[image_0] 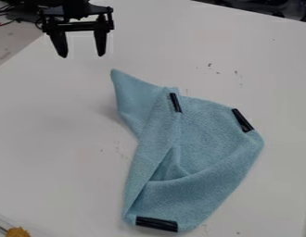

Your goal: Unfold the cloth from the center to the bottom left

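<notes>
Up at top left, my gripper [82, 55] hangs spread wide, holding nothing, its arm [73, 9] cut off above; folds hide some of the blue cloth [208, 134].

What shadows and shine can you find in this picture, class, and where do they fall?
Camera view: a soft, faint shadow on the table beside the cloth's upper left edge; thin pale streaks of shine on the black strips; the gripper very dark against the bright table.

Likely a robotics lab: a black mechanical end effector [82, 55] hangs over a white counter [50, 162], with loose cables [8, 19] at the upper left.
</notes>
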